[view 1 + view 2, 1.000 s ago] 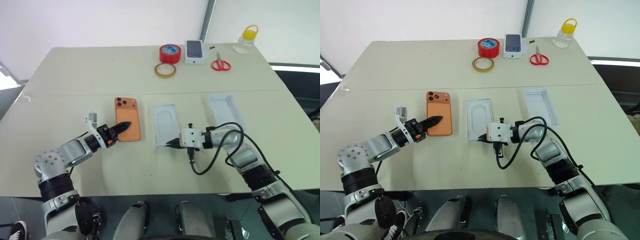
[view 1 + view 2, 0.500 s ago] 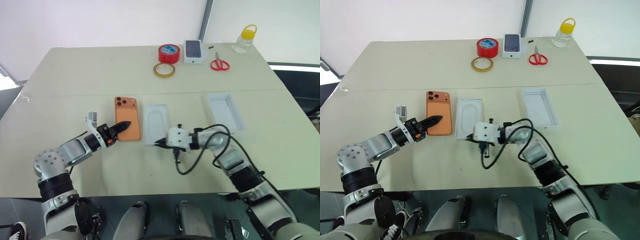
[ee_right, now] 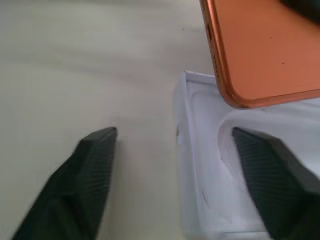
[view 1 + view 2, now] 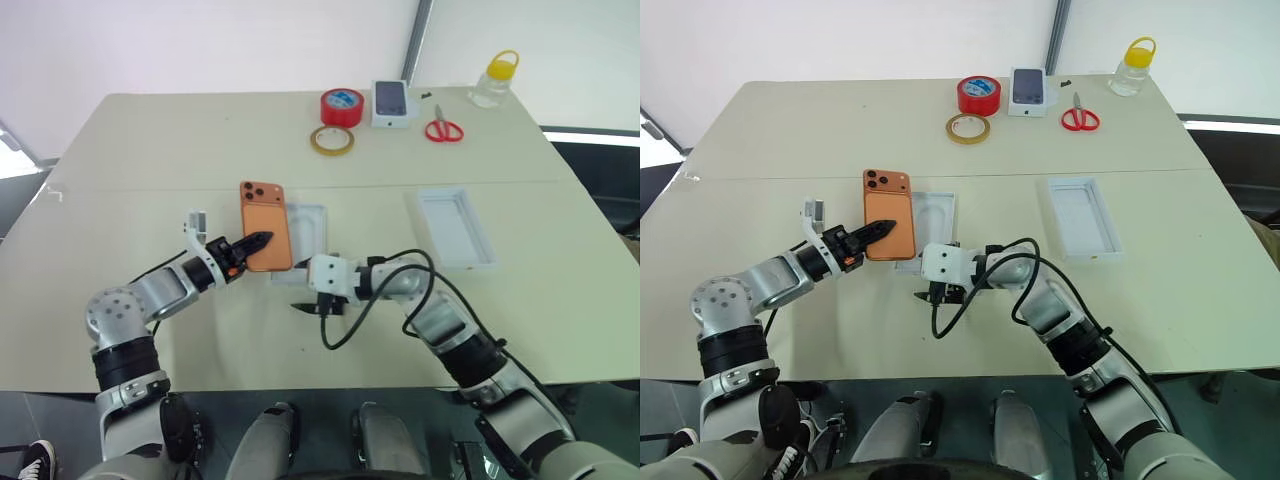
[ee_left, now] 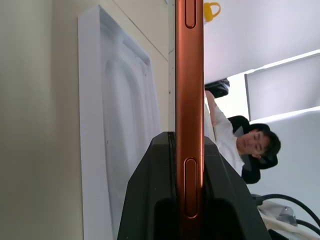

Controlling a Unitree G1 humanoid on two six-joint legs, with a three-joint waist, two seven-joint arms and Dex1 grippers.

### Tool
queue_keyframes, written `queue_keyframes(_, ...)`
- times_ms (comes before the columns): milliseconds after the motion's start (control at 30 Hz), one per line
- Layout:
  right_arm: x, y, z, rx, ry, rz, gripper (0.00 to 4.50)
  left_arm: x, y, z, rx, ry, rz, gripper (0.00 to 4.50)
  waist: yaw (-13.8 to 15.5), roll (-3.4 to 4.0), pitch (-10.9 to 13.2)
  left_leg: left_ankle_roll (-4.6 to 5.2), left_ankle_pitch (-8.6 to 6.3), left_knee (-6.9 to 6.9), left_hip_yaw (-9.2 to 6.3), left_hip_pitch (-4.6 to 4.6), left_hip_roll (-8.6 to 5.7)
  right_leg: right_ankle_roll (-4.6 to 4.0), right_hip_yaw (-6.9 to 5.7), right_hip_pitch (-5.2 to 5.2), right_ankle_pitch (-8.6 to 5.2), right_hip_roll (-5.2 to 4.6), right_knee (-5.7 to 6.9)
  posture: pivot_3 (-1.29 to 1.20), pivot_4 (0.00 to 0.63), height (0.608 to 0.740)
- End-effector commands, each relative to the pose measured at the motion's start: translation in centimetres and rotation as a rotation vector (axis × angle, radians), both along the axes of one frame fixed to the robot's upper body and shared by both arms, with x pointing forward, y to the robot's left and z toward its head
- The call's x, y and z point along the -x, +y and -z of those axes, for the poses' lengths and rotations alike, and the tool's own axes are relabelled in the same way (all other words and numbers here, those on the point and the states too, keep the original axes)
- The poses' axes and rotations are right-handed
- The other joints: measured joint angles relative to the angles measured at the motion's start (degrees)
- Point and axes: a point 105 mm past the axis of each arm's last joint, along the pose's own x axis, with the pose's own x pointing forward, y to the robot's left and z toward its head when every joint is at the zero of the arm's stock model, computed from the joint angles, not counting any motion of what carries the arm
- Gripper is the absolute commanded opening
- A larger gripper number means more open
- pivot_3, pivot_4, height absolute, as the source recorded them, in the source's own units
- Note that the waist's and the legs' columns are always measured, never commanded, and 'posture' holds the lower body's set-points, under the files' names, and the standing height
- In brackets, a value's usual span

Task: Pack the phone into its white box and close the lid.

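Pinching the orange phone (image 4: 266, 226) between its fingers, the left gripper (image 4: 252, 244) lifts it partly over the white box (image 4: 306, 232); the right gripper (image 3: 175, 180) is spread wide at the box's near end

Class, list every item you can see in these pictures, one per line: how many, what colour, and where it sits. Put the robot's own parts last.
phone: 1, orange, held above the table, partly over the white box
white box: 1, white, mid-table, beside the phone
lid: 1, white, right of the box
tape roll: 1, red, far edge
tape ring: 1, tan, beside the red roll
small box: 1, white with a dark phone picture, far edge
scissors: 1, red handles, right of the small box
jar: 1, clear with yellow lid, far right corner
table: 1, beige
left pincer: black, shut on the phone
right pincer: black, open at the box's near end
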Motion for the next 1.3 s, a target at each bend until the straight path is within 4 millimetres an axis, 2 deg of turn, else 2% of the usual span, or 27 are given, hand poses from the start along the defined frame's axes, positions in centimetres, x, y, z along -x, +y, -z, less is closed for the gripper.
queue_keyframes(33, 0.7, -0.7, -4.7, -0.154, -0.005, -0.047, 3.65, -0.3, -1.0, -1.2, -0.002, -0.067, 0.032, 0.33, 0.1, 0.00, 0.0, 0.01, 0.00, 0.00, 0.00, 0.00, 0.00, 0.00, 0.00, 0.01, 0.00, 0.00, 0.00, 0.00, 0.150, 0.740)
queue_keyframes(100, -0.4, -3.0, -5.6, -0.152, -0.020, 0.003, 3.65, -0.8, -1.8, -1.0, 0.005, -0.060, 0.054, 0.33, 0.6, 0.00, 0.0, 0.02, -0.01, -0.01, 0.00, 0.00, 0.01, 0.00, 0.00, 0.02, 0.00, 0.00, -0.02, 0.00, 0.150, 0.740)
queue_keyframes(167, -2.0, -5.8, -5.0, -0.101, -0.024, 0.091, 3.65, -1.2, -2.7, -0.3, -0.011, -0.040, 0.075, 0.33, 0.9, -0.01, 0.0, 0.05, -0.03, 0.01, 0.00, 0.00, -0.02, 0.00, -0.01, 0.04, 0.00, -0.01, -0.04, 0.00, 0.150, 0.740)
queue_keyframes(233, -3.0, -7.5, -4.3, -0.064, -0.030, 0.154, 3.65, -1.6, -3.3, 0.4, -0.043, -0.026, 0.081, 0.33, 1.1, -0.02, 0.0, 0.11, -0.06, 0.02, 0.02, 0.00, -0.04, 0.00, -0.02, 0.07, 0.00, -0.03, -0.08, 0.00, 0.150, 0.740)
queue_keyframes(367, -3.8, -8.7, -4.0, -0.058, -0.035, 0.202, 3.65, -2.0, -4.0, 0.9, -0.045, -0.021, 0.094, 0.33, 0.7, -0.03, 0.0, 0.09, -0.05, -0.05, 0.07, -0.02, -0.01, 0.00, 0.01, 0.00, -0.01, -0.03, -0.10, 0.00, 0.150, 0.740)
queue_keyframes(467, -3.6, -8.5, -3.6, -0.062, -0.037, 0.200, 3.70, -2.0, -4.9, 0.7, -0.032, -0.018, 0.130, 1.34, 0.6, -0.03, 0.0, 0.07, -0.04, -0.04, 0.07, -0.02, 0.02, 0.00, 0.02, -0.03, 0.00, 0.00, -0.02, 0.00, 0.150, 0.740)
queue_keyframes(667, -3.6, -8.1, -3.5, -0.082, -0.045, 0.208, 3.70, -2.0, -5.1, 0.0, -0.043, -0.029, 0.164, 4.39, 0.8, -0.03, 0.0, 0.07, -0.03, 0.05, 0.06, -0.02, 0.01, 0.00, 0.00, 0.02, 0.00, -0.01, -0.02, 0.00, 0.150, 0.740)
queue_keyframes(867, -4.1, -8.1, -3.6, -0.080, -0.054, 0.216, 3.70, -1.8, -4.2, -0.6, -0.133, -0.055, 0.172, 4.46, 0.5, -0.03, 0.0, 0.06, -0.03, 0.04, 0.06, 0.00, 0.02, 0.00, 0.01, 0.00, 0.00, 0.02, 0.01, 0.00, 0.150, 0.740)
queue_keyframes(1000, -4.1, -7.8, -3.4, -0.080, -0.056, 0.207, 3.70, -1.2, -4.4, -1.2, -0.179, -0.071, 0.191, 4.46, 0.7, -0.03, 0.0, 0.06, -0.03, 0.04, 0.05, 0.00, 0.02, 0.00, 0.02, 0.01, 0.00, 0.01, 0.01, 0.00, 0.150, 0.740)
queue_keyframes(1200, -4.1, -7.4, -3.2, -0.083, -0.050, 0.195, 3.70, -1.2, -4.0, -0.4, -0.283, -0.023, 0.180, 4.46, 0.7, -0.03, 0.0, 0.06, -0.03, 0.04, 0.05, 0.00, 0.01, 0.00, 0.02, 0.01, 0.00, 0.01, 0.00, 0.00, 0.150, 0.740)
queue_keyframes(1300, -4.1, -7.3, -3.1, -0.080, -0.048, 0.192, 3.70, -1.0, -4.1, -0.8, -0.298, -0.038, 0.192, 4.46, 0.7, -0.03, 0.0, 0.06, -0.03, 0.05, 0.06, 0.00, 0.01, 0.00, 0.02, 0.02, 0.00, 0.01, 0.00, 0.00, 0.150, 0.740)
